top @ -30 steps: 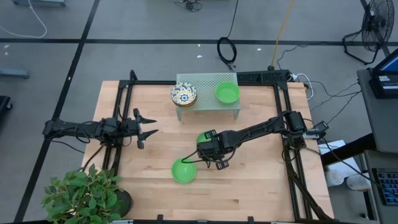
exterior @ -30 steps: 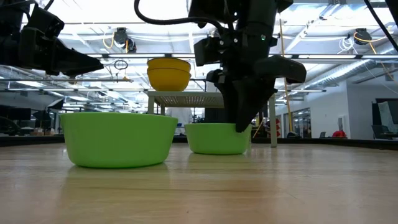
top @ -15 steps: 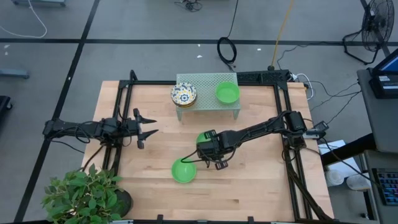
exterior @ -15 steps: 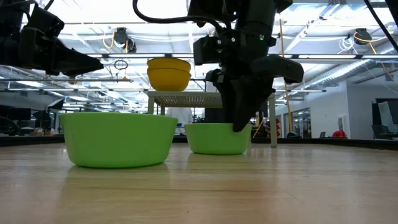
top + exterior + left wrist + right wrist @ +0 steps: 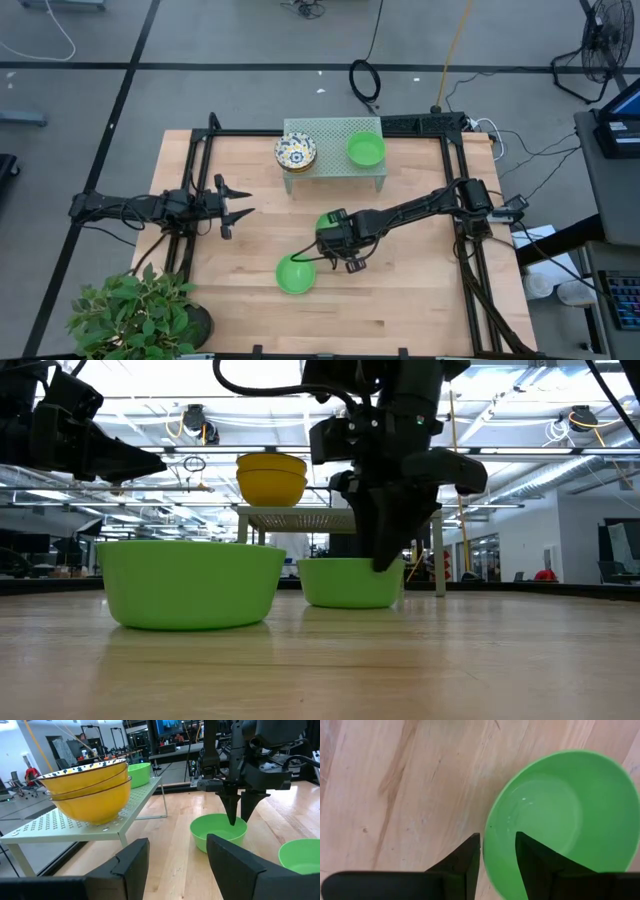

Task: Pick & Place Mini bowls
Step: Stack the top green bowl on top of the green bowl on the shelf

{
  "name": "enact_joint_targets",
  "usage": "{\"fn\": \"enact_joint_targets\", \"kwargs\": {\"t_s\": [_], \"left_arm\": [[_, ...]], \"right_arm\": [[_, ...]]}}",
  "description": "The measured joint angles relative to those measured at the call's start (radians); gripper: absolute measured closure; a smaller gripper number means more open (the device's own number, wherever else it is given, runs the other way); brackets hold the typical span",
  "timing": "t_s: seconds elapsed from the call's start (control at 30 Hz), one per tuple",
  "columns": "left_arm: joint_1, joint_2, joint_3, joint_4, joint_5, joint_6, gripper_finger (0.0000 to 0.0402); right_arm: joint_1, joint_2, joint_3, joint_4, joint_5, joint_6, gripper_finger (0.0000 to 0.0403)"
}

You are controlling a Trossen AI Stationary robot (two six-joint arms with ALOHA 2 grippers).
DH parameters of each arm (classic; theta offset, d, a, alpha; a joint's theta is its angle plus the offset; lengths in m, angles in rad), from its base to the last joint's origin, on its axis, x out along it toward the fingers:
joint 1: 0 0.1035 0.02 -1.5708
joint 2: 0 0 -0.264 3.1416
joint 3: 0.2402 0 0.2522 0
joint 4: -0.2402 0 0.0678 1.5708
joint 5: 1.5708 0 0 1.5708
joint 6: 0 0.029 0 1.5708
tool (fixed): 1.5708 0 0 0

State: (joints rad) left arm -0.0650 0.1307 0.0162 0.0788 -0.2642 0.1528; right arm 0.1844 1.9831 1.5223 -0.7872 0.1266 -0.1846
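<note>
From above, the right gripper (image 5: pixel 322 243) hid most of one green mini bowl (image 5: pixel 560 820); its fingers straddled that bowl's rim, one inside, one outside, not visibly clamped. A second green bowl (image 5: pixel 295 274) sat just beside it. The left gripper (image 5: pixel 240 203) hovered spread, well apart.

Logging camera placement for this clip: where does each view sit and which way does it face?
High: overhead, straight down; both arms, rack.
Low: tabletop height, level; near green bowl, right pincer straddling the far green bowl rim.
Left wrist: past left pincer toward rack, stacked yellow-sided bowls.
Right wrist: downward, own fingers astride the rim.
Shared: the far green bowl appears in all four.
</note>
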Motion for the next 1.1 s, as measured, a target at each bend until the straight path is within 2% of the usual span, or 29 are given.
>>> {"fn": "enact_joint_targets", "kwargs": {"t_s": [0.87,1.1], "left_arm": [[0.0,0.0,0.0,0.0,0.0,0.0,0.0199],[0.0,0.0,0.0,0.0,0.0,0.0,0.0199]], "right_arm": [[-0.005,-0.002,-0.043,0.032,-0.001,-0.01,0.0292],[-0.006,-0.002,-0.043,0.032,-0.001,-0.011,0.0317]]}}
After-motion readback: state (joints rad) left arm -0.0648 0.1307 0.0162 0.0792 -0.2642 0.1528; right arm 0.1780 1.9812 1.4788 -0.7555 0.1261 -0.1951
